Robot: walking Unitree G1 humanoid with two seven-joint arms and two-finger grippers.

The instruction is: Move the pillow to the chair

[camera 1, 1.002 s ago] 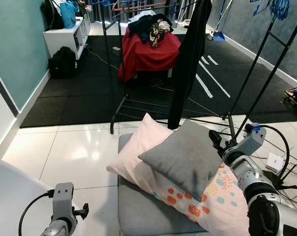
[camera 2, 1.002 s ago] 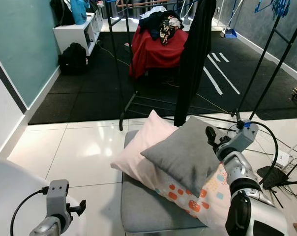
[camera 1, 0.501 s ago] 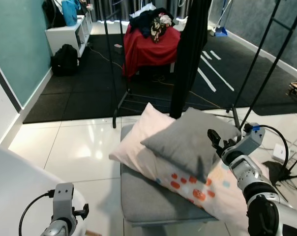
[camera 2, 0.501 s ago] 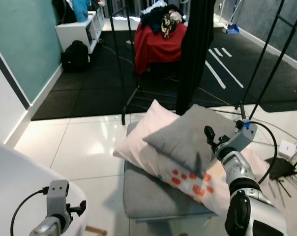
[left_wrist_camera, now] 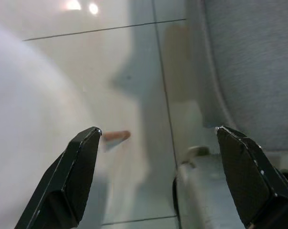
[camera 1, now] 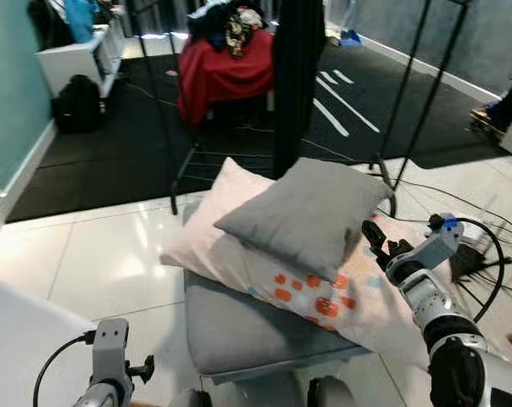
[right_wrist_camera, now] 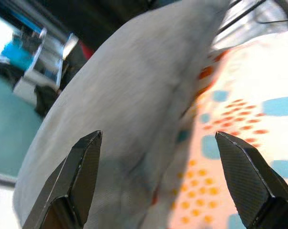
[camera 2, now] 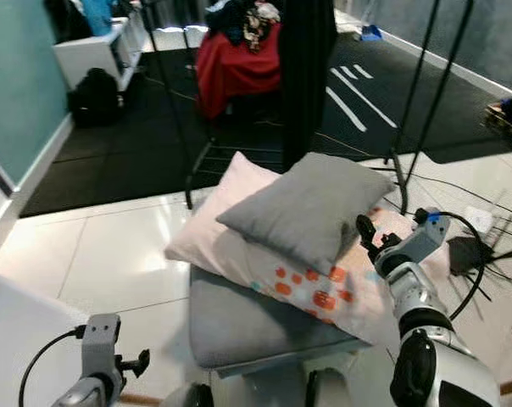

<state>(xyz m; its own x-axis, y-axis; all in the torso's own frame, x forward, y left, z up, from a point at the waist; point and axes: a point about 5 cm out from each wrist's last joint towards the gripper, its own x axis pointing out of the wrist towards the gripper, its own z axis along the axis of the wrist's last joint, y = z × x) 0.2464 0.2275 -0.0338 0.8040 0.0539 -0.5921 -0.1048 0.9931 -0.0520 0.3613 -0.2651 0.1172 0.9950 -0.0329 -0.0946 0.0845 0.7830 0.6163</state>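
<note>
Right claw spread wide, just right of the grey pillow, which hides much of the patterned pillow. Left claw spread over blurred floor.

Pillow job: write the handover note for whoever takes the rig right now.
Right gripper: open, empty, at the right edge of the grey pillow, not closed on it.
Left gripper: open, empty, well above the white tiled floor beside the grey padded seat.
The grey pillow lies on top of the patterned pillow, and both rest on the seat.
Done: the right arm has reached the pillows.
Left: grip a pillow, lift it and carry it to the chair. Which pillow is meant cannot be told.
</note>
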